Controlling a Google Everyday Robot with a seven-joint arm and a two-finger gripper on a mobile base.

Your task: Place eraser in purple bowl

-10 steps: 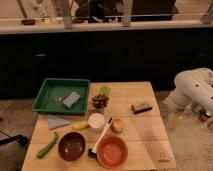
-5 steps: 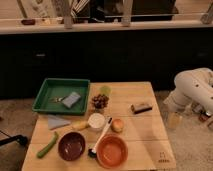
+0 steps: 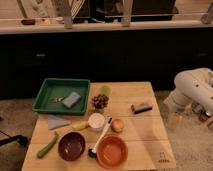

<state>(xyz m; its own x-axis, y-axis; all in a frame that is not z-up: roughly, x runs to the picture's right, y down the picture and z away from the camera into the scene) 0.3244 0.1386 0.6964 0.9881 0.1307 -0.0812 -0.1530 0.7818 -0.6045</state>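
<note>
The green tray (image 3: 44, 98) sits at the back left of the table (image 3: 145, 136). Nearer the front, the purple bowl (image 3: 71, 146) stands beside an orange bowl (image 3: 112, 151). The eraser (image 3: 141, 107) lies farther right (well apart from the purple bowl). My gripper (image 3: 176, 119) hangs beyond the table's right edge; wide or narrow, I cannot tell.

Rounded white arm (image 3: 194, 86); pale gripper (image 3: 175, 120) at its lower end, beside table (image 3: 145, 136)

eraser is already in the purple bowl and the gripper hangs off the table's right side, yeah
No: the camera view shows the eraser lying on the table, not in the purple bowl. The gripper does hang beside the table's right edge.
</note>
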